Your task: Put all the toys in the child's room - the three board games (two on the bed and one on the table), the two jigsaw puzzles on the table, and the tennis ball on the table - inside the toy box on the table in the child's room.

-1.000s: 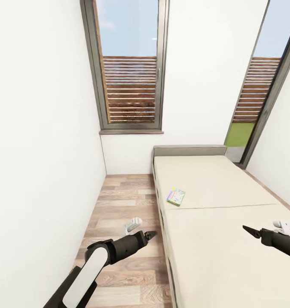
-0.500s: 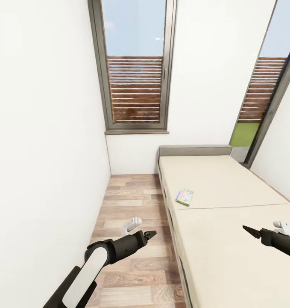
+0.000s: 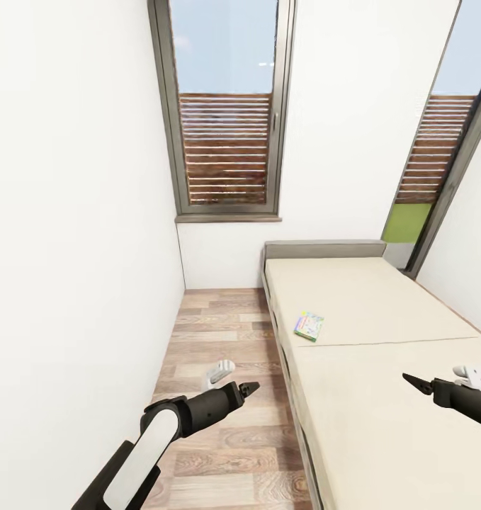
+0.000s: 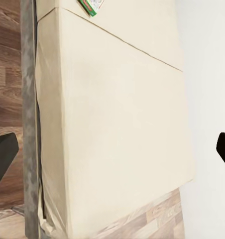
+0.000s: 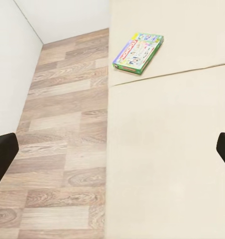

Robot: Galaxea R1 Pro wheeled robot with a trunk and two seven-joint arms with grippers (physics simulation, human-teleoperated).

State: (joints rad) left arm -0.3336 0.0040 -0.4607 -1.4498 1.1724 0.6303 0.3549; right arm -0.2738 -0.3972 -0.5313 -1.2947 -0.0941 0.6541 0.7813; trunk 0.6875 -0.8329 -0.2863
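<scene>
A white-green board game (image 3: 309,326) lies flat on the cream bed (image 3: 382,397), right of centre in the head view, near the mattress seam and the bed's floor-side edge. Left tool (image 3: 249,387), lower centre, and right tool (image 3: 414,383), lower right, both gape wide, empty.

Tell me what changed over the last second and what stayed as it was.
The head view swung left: the window, bed and board game all slid rightward in the picture together, so the camera moved, not the things. Nothing was taken hold of or let go. The left gripper and right gripper keep their places in the head view, both open and empty; the game box lies as before, at the mattress seam.
</scene>
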